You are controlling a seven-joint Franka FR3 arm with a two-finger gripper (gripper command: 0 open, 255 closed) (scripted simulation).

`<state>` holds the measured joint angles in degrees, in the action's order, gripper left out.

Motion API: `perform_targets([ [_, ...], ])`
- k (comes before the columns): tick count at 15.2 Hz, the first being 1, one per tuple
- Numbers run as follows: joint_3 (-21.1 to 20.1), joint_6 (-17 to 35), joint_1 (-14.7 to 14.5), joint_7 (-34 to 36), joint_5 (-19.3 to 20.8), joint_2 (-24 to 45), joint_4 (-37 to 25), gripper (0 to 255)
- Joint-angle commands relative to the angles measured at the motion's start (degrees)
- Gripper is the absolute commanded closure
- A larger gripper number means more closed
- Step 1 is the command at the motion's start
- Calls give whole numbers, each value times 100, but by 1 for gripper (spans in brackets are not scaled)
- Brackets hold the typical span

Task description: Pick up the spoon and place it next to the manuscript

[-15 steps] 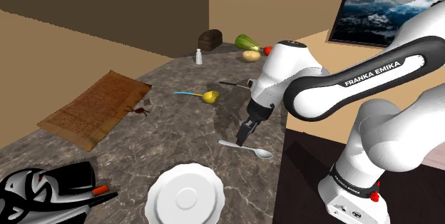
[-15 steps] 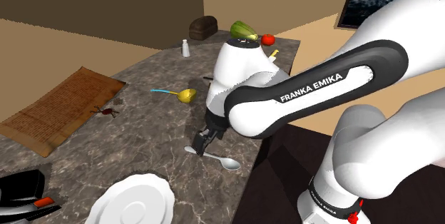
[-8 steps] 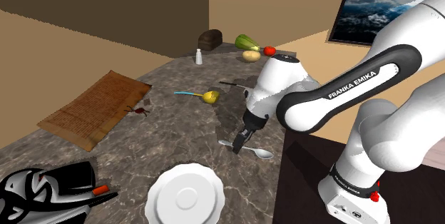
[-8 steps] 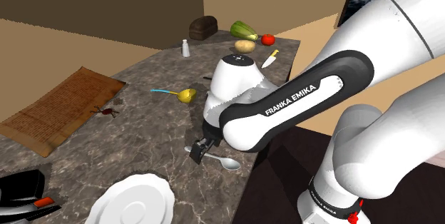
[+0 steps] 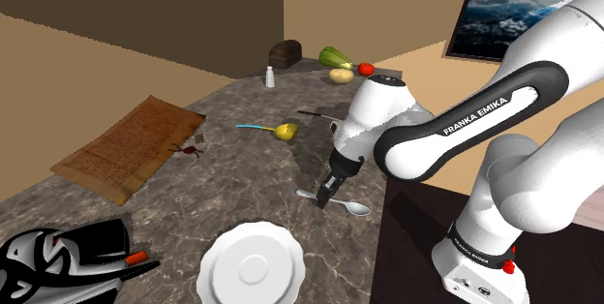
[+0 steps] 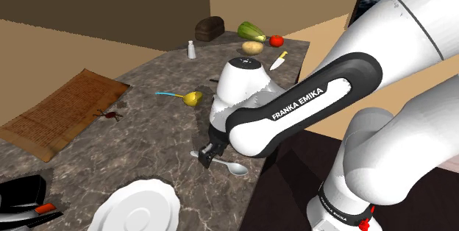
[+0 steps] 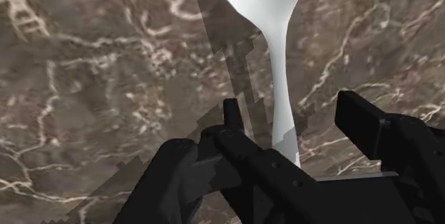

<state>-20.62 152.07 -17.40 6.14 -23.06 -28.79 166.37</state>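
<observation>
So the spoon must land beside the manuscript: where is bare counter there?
Bare marble lies between the manuscript, the white plate and the pale spoon. Crowded: a small red thing at the manuscript's edge, the yellow spoon beyond.

A white plate [image 5: 251,266] sits at the counter's [image 5: 223,191] near edge, while a shaker [image 5: 270,77], potato [image 5: 340,76] and tomato [image 5: 365,69] stand far back.

**Spoon handle between parted fingers**

The pale spoon [image 7: 279,73] lies on the brown, white-veined surface [image 7: 93,80]. Its handle runs in between the black gripper's [image 7: 296,119] two fingers [image 7: 235,126] — they stand apart, the handle nearer one than the other.
</observation>
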Motion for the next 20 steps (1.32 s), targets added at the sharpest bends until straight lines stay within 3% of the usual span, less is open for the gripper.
perform_targets([
  [1, 0, 0, 0, 0, 0, 0, 0, 255],
  [9, 0, 0, 0, 0, 0, 0, 0, 255],
  [20, 150, -1234, 102, 137, 251, -833, -410, 255],
])
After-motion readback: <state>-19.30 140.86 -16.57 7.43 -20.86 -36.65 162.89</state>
